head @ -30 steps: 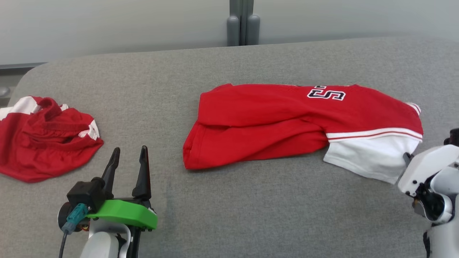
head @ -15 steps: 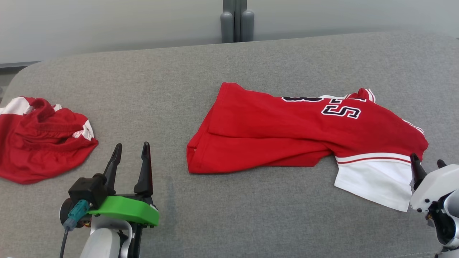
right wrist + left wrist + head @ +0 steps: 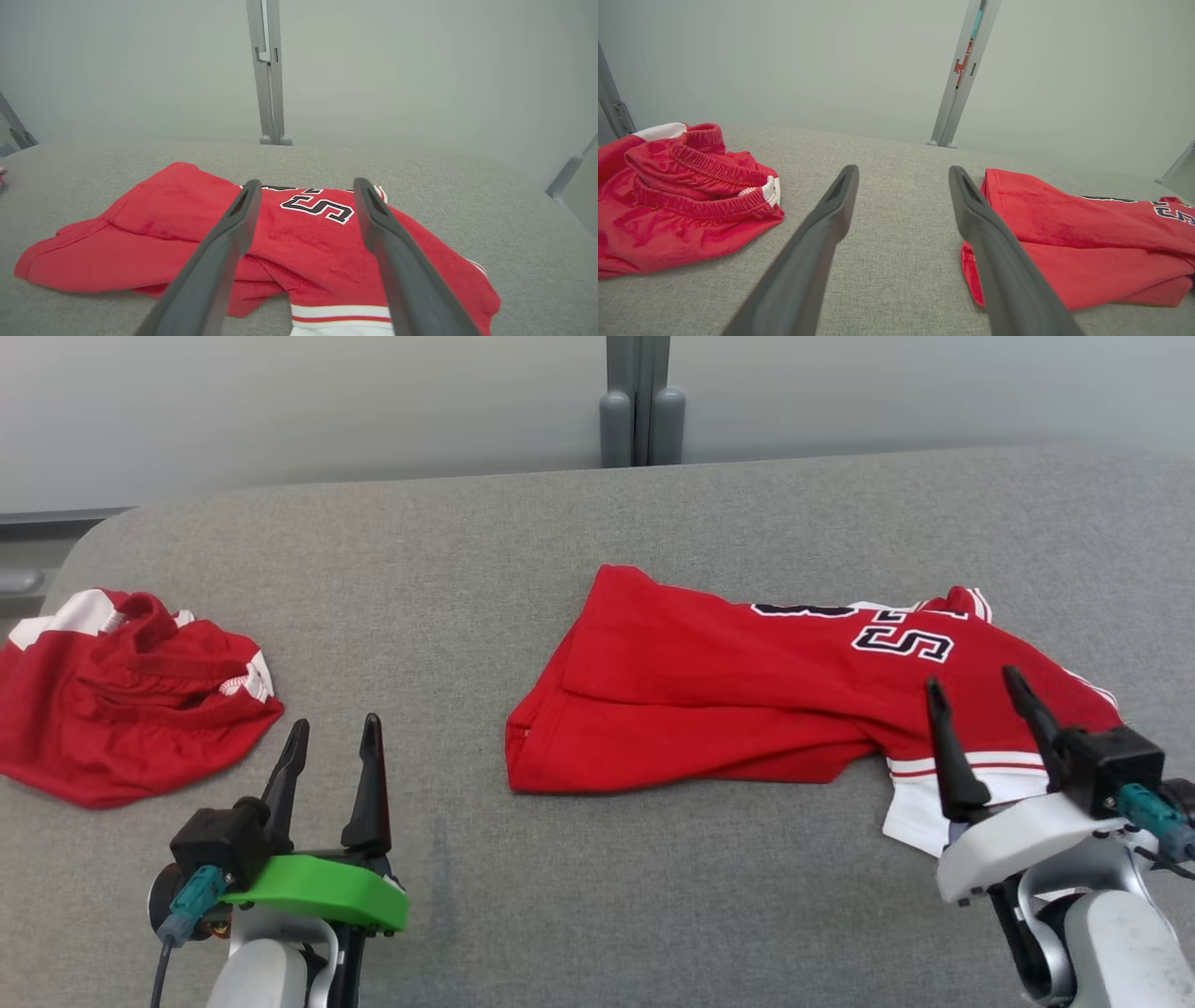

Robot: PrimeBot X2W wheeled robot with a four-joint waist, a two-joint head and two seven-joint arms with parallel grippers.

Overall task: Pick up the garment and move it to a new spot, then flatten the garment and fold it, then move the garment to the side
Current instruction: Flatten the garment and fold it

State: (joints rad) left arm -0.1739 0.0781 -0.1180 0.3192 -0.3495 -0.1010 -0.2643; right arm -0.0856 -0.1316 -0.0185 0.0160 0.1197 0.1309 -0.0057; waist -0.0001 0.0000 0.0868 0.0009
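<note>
Both hanging released: left gripper (image 3: 336,721), right gripper (image 3: 971,679) | crumpled red-and-white shorts (image 3: 121,709) lying left of folded red jersey (image 3: 747,700) on grey fabric desk (image 3: 448,579) | jersey showing "S"

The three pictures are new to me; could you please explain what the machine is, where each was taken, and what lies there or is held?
It is a wheeled robot with two arms, each ending in a two-fingered claw. The picture with both claws comes from its head camera, looking down: left claw lower left, right claw lower right. The other two come from wrist cameras looking along each claw's dark fingers. On the grey surface lie a loosely folded red jersey and, further left, crumpled red shorts. Both claws are open and hold nothing.
</note>
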